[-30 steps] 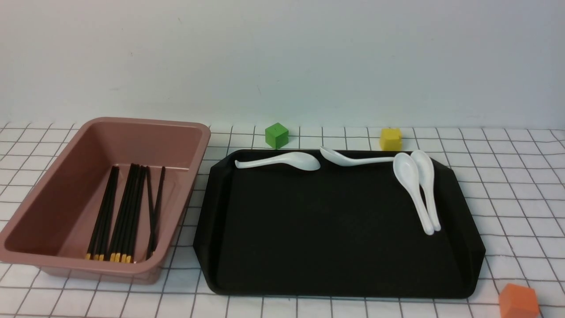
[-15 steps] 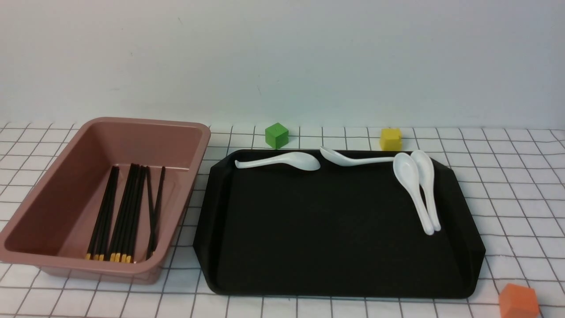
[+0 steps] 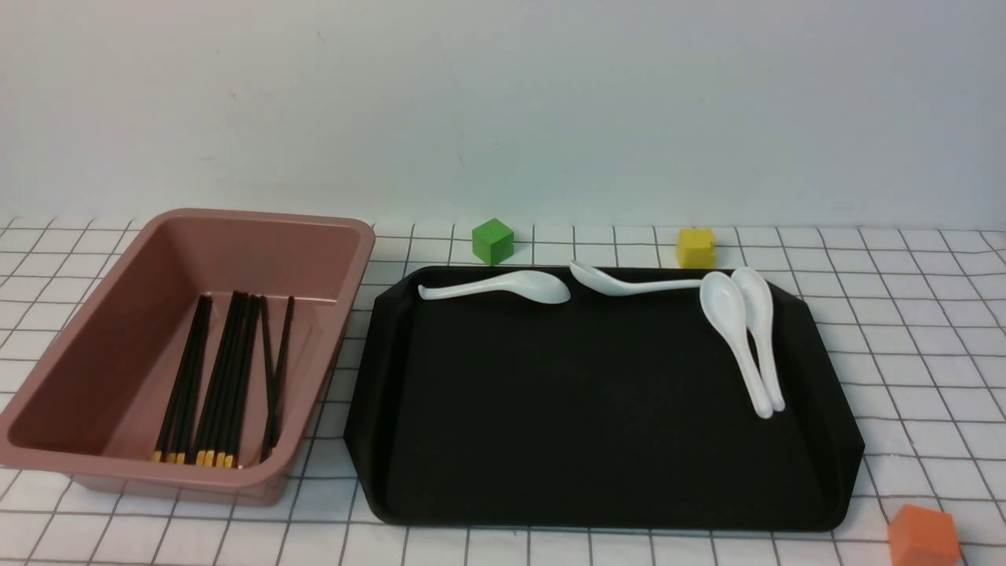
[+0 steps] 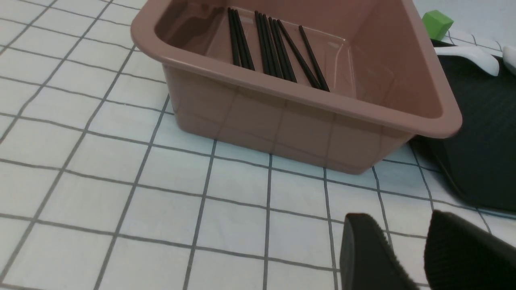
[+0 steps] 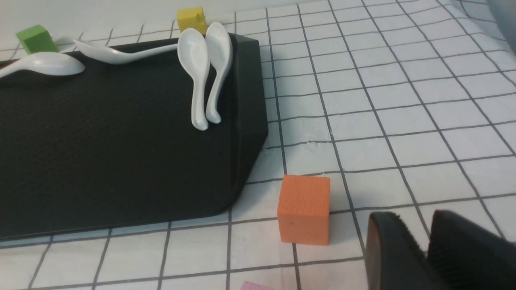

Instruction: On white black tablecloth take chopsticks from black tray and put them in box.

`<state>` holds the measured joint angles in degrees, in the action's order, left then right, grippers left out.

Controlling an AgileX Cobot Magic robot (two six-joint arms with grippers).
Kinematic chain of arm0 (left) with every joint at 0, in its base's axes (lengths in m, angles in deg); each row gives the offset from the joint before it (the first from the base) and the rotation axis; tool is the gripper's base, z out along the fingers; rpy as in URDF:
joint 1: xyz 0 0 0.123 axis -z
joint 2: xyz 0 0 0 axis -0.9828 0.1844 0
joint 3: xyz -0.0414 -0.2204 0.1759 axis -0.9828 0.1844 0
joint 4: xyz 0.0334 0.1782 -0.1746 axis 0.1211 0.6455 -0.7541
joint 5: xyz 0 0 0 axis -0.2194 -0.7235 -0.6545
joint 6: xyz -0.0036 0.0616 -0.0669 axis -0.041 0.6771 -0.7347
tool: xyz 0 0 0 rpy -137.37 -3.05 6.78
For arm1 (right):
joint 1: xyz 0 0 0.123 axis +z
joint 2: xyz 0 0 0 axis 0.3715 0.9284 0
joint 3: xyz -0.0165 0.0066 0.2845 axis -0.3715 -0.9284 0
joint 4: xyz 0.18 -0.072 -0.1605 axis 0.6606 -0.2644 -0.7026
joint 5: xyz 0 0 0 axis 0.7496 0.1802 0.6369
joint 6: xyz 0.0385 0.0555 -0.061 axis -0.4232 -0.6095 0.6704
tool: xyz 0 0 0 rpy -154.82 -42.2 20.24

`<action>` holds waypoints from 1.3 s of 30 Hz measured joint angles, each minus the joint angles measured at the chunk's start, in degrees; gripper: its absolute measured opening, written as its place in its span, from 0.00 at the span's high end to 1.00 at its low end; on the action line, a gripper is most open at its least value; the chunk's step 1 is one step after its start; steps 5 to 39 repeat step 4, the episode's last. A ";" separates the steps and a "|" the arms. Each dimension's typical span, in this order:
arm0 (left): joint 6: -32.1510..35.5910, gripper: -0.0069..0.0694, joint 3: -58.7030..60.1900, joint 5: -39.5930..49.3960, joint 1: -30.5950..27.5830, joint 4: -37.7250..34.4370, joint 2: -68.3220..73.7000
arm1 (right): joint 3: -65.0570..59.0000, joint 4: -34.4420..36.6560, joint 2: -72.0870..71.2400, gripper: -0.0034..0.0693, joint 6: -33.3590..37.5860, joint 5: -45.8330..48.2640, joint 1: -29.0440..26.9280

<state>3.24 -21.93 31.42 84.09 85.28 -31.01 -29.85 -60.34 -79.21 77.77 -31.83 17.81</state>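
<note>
**Op:** Front view on my end: the chopsticks (image 3: pixel 224 377) all lie in the pink box (image 3: pixel 118 314), at 9 o'clock from the black tray (image 3: pixel 597 440). That tray holds only four white spoons (image 3: pixel 739 338).

**Mod:** And the claws?

**Op:** Left gripper (image 4: pixel 407 253) has a small gap between its fingers, pinching nothing, over the tablecloth (image 4: pixel 121 181). Right gripper (image 5: pixel 423 249) is partly open, empty, near an orange cube (image 5: pixel 304 209).
</note>
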 joint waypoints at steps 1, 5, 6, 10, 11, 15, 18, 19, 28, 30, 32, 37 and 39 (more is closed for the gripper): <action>0.00 0.60 0.00 0.00 0.00 0.00 0.00 | 0.00 0.00 0.00 0.71 0.00 0.00 0.00; 0.00 0.60 0.00 0.00 0.00 0.00 0.00 | 0.00 0.00 0.00 0.70 0.00 0.00 0.00; 0.00 0.60 0.00 0.00 0.00 0.00 0.00 | 0.00 0.00 0.00 0.70 0.00 0.00 0.00; 0.00 0.60 0.00 0.00 0.00 0.00 0.00 | 0.00 0.00 0.00 0.70 0.00 0.00 0.00; 0.00 0.60 0.00 0.00 0.00 0.00 0.00 | 0.00 0.00 0.00 0.70 0.00 0.00 0.00; 0.00 0.60 0.00 0.00 0.00 0.00 0.00 | 0.00 0.00 0.00 0.70 0.00 0.00 0.00; 0.00 0.60 0.00 0.00 0.00 0.00 0.00 | 0.00 0.00 0.00 0.70 0.00 0.00 0.00; 0.00 0.60 0.00 0.00 0.00 0.00 0.00 | 0.00 0.00 0.00 0.70 0.00 0.00 0.00; 0.00 0.60 0.00 0.00 0.00 0.00 0.00 | 0.00 0.00 0.00 0.70 0.00 0.00 0.00; 0.00 0.60 0.00 0.00 0.00 0.00 0.00 | 0.00 0.00 0.00 0.70 0.00 0.00 0.00; 0.00 0.60 0.00 0.00 0.00 0.00 0.00 | 0.00 0.00 0.00 0.70 0.00 0.00 0.00; 0.00 0.60 0.00 0.00 0.00 0.00 0.00 | 0.00 0.00 0.00 0.70 0.00 0.00 0.00; 0.00 0.60 0.00 0.00 0.00 0.00 0.00 | 0.00 0.00 0.00 0.70 0.00 0.00 0.00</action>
